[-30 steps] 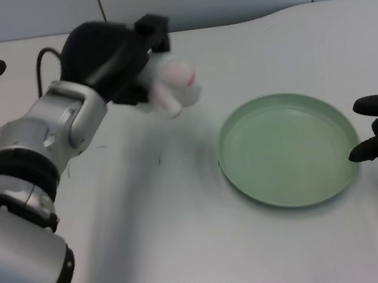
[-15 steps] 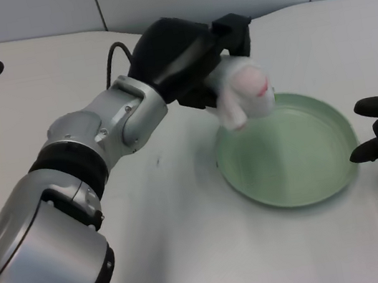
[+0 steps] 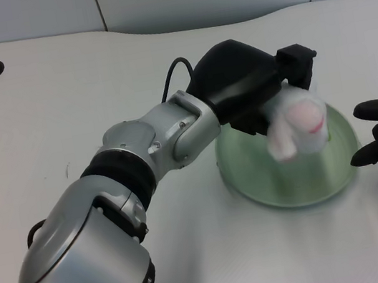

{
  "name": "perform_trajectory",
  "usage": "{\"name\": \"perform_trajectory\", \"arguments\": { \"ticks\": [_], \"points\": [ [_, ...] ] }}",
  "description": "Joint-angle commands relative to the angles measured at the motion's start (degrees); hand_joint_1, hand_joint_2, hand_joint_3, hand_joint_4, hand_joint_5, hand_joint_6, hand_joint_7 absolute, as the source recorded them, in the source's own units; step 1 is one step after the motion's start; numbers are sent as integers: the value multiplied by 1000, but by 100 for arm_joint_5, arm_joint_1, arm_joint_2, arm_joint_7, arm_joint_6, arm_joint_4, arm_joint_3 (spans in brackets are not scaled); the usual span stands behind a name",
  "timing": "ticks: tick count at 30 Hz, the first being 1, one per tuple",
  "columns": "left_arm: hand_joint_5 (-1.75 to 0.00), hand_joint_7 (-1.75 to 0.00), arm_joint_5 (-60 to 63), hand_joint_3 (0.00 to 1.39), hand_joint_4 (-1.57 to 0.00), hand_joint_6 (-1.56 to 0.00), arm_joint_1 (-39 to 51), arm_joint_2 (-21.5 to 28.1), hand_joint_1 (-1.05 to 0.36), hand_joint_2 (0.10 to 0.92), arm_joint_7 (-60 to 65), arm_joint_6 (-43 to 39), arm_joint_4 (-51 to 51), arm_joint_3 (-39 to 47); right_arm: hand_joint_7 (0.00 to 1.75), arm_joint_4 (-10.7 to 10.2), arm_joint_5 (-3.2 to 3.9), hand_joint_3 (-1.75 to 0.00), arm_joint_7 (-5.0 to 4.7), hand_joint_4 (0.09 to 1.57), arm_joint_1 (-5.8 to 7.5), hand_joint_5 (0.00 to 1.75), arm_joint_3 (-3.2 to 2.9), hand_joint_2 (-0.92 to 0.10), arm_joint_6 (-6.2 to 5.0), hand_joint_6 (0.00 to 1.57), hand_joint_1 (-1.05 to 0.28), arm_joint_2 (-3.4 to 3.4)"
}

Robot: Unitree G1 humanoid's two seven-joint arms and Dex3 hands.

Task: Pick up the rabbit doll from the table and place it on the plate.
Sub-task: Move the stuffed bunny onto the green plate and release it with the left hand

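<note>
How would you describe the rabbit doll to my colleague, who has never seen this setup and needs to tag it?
Start at the green plate on the white table, right of centre. Above it, the left hand, black on a silver forearm, holds the rabbit doll. The doll is the only soft white thing there, with a pink mark.

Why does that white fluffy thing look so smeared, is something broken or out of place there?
Nothing looks broken. The rabbit doll is blurred while the left hand holds it over the green plate. The plate sits flat on the white table, nothing spilled.
</note>
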Motion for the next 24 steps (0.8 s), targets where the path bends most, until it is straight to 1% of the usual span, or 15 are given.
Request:
{"name": "perform_trajectory", "arguments": {
  "ticks": [1, 6, 8, 11, 12, 13, 14, 16, 17, 18, 19, 20, 21, 23, 24],
  "points": [
    [-1746, -1746, 52, 78, -1003, -756, 40, 1, -211, 825, -105, 75, 47, -52, 1145, -163, -17, -570, -73, 231, 108, 1518, 0, -921, 59, 233, -294, -24],
    [-1746, -1746, 50, 82, -1028, -775, 78, -112, -182, 807, -224, 299, 100, -81, 1148, -241, -26, -585, -31, 218, 159, 1538, 31, -921, 4, 234, -287, -19],
    [-1746, -1746, 39, 84, -1021, -766, 75, -128, -193, 803, -270, 370, 110, -83, 1147, -286, -31, -586, -61, 214, 175, 1540, 38, -921, 47, 232, -282, -18],
    [-1746, -1746, 43, 89, -1012, -757, 81, -139, -205, 804, -274, 465, 119, -95, 1149, -303, 6, -586, -52, 209, 180, 1539, 31, -921, 90, 229, -278, -12],
    [-1746, -1746, 40, 95, -933, -688, 85, -136, -265, 813, -317, 513, 128, -95, 1152, -323, -3, -584, -74, 202, 187, 1539, 38, -921, 103, 228, -283, -10],
    [-1743, -1721, 5, 95, -744, -525, 92, -133, -354, 834, -416, 542, 138, -68, 1156, -333, -6, -575, -72, 197, 193, 1538, 43, -921, 103, 229, -290, -10],
    [-1737, -1686, -73, 89, -648, -448, 98, -135, -398, 849, -609, 557, 150, -6, 1158, -351, -4, -574, -78, 194, 202, 1538, 46, -921, 113, 227, -291, -7],
    [-1617, -1465, -175, 53, -453, -333, 90, -132, -476, 888, -936, 577, 160, 71, 1162, -361, 1, -577, -67, 184, 210, 1539, 48, -921, 108, 223, -286, -3],
    [-1592, -1416, -174, 43, -420, -316, 72, -128, -491, 897, -1060, 618, 161, 66, 1163, -368, -3, -578, -69, 182, 216, 1540, 51, -921, 106, 223, -284, -3],
    [-1433, -1226, -128, 31, -359, -292, 56, -121, -527, 909, -1095, 673, 158, 26, 1164, -371, -5, -581, -66, 181, 220, 1541, 53, -921, 103, 221, -283, -3],
    [-1136, -904, -84, 15, -233, -243, 43, -113, -591, 909, -1124, 715, 156, -11, 1164, -378, -10, -585, -78, 184, 225, 1546, 53, -921, 102, 220, -281, 0],
    [-1004, -755, -40, 9, -152, -197, 33, -111, -624, 911, -1131, 765, 155, -49, 1165, -396, -10, -584, -106, 188, 230, 1551, 51, -921, 127, 222, -282, 6],
    [-896, -640, -18, 5, -62, -140, 30, -111, -663, 912, -1129, 794, 152, -70, 1166, -410, -8, -576, -127, 195, 233, 1555, 50, -921, 147, 229, -284, 11],
    [-838, -578, 12, 3, -15, -112, 27, -133, -684, 913, -1119, 903, 152, -94, 1165, -450, -12, -570, -157, 198, 240, 1556, 54, -921, 192, 233, -284, 11],
    [-658, -502, 24, 8, -7, -69, 26, -148, -711, 917, -1110, 969, 154, -104, 1163, -470, -16, -569, -167, 196, 243, 1554, 59, -921, 211, 232, -286, 8]
  ]
}}
